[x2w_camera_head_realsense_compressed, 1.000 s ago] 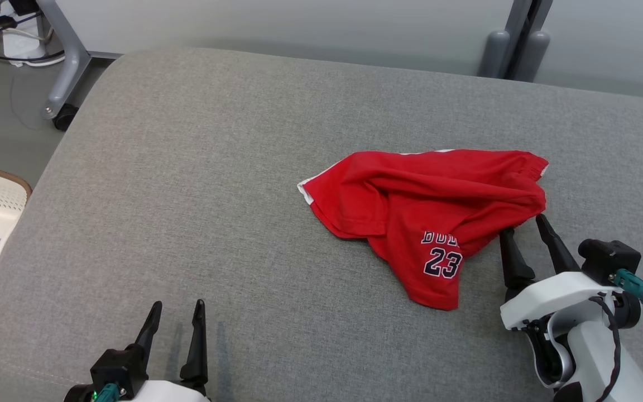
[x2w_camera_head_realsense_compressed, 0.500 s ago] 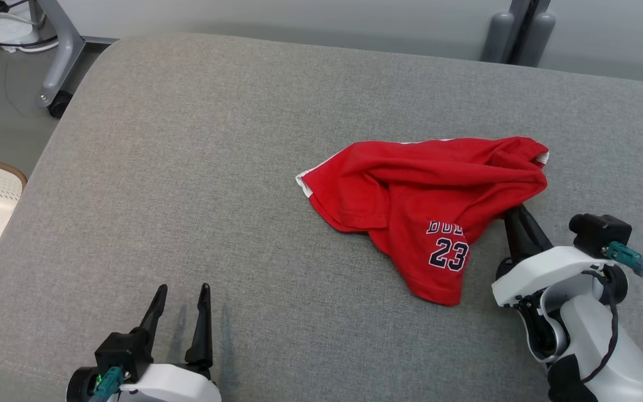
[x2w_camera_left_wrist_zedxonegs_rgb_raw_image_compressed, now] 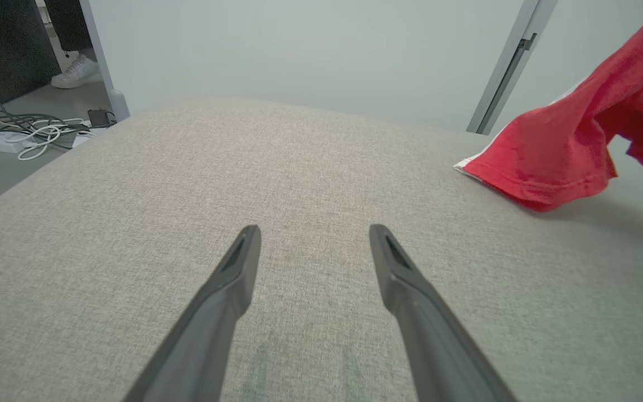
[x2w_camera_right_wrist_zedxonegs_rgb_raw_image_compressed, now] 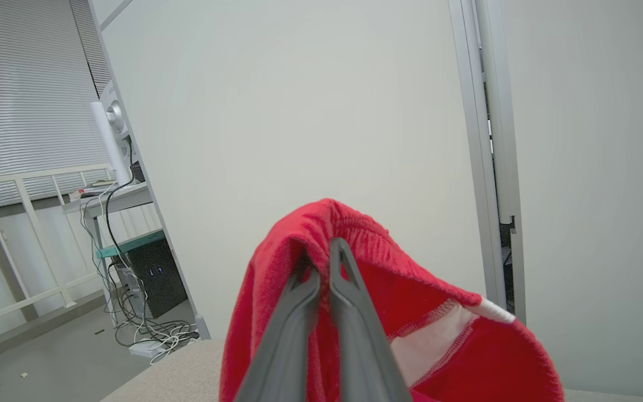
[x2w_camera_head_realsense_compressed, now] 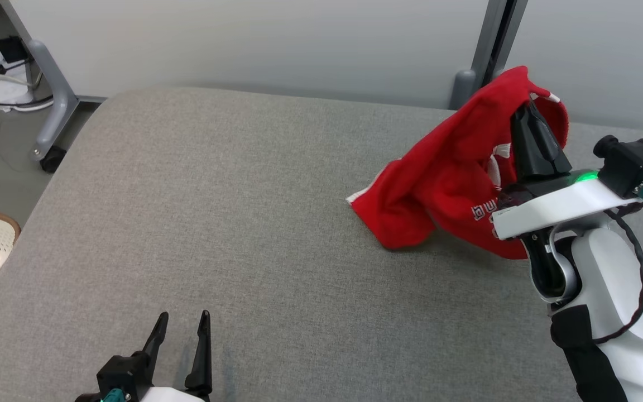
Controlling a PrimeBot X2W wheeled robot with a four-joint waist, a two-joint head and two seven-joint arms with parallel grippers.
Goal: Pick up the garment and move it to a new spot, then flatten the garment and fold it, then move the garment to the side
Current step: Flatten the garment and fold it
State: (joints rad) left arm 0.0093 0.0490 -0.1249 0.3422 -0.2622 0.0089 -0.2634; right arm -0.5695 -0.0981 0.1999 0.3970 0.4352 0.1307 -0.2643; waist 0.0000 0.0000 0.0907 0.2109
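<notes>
The right gripper (x2w_camera_head_realsense_compressed: 527, 109), its two dark fingers pressed together, pinches the top edge of the red knit garment with white trim (x2w_camera_head_realsense_compressed: 438, 178) and holds it up over the far right part of the grey woven upholstered cushion (x2w_camera_head_realsense_compressed: 215, 195). The garment's lower folds (lettering partly hidden) rest on the fabric. The left gripper (x2w_camera_head_realsense_compressed: 183, 319) hovers spread and empty near the front edge, well apart.

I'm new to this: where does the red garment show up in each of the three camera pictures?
Head view: red garment at the right, raised.
Left wrist view: upper right corner.
Right wrist view: bottom centre, pinched in the right gripper.
Shared landmark: the grey upright post behind it.
</notes>
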